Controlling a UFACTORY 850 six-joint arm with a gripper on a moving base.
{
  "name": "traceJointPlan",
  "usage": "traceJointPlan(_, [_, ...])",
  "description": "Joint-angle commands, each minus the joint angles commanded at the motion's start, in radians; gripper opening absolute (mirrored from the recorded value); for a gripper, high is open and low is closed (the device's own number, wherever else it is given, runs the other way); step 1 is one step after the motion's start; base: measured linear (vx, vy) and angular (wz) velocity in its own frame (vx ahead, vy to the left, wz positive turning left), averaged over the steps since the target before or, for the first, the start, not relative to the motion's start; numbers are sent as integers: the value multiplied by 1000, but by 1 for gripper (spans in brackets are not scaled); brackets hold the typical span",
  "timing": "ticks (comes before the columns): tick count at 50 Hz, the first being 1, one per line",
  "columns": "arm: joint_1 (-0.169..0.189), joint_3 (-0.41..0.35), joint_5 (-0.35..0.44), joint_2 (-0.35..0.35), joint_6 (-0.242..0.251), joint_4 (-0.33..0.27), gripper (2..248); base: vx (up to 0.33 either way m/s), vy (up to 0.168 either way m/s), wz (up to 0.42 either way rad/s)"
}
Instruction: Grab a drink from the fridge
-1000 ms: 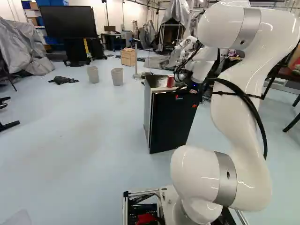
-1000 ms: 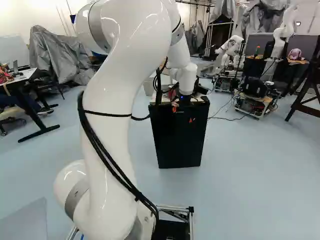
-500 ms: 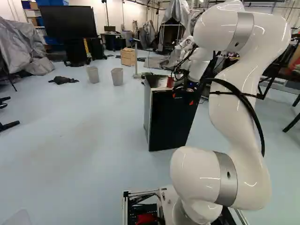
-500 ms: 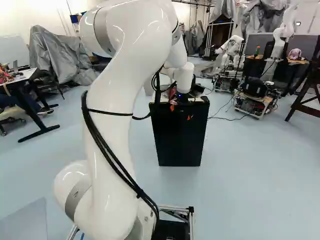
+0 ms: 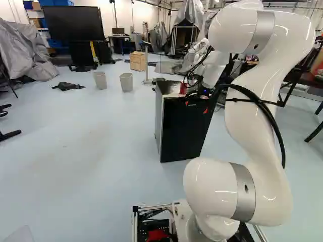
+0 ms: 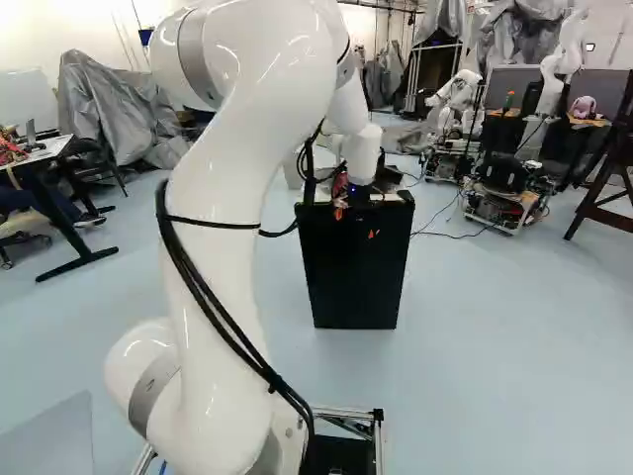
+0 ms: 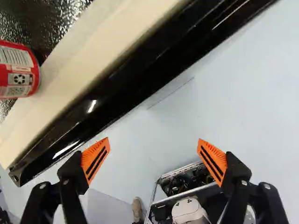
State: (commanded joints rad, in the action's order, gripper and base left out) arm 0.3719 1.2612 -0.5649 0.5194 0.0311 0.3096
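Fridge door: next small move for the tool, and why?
Probably ease the open tool toward the door: the door looks shut, one orange pad appears close by it, the other stands out over the floor, and the tool grips nothing.

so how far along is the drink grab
No step looks done: the small boxy fridge has its glossy black door apparently shut. The orange-padded black claw is open and empty near its edge. Left: probably open it, then grab a drink. A red metal can stands on top.
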Motion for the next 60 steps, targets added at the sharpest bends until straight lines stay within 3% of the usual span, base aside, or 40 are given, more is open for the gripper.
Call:
traceJointPlan(14, [3,-77,56,-54,0,-4,247,0,0,0])
traceJointPlan(36, [-3,-202,280,-146,0,-42,247,0,0,0])
traceJointPlan(60, [-39,-331,532,-249,0,-104,247,0,0,0])
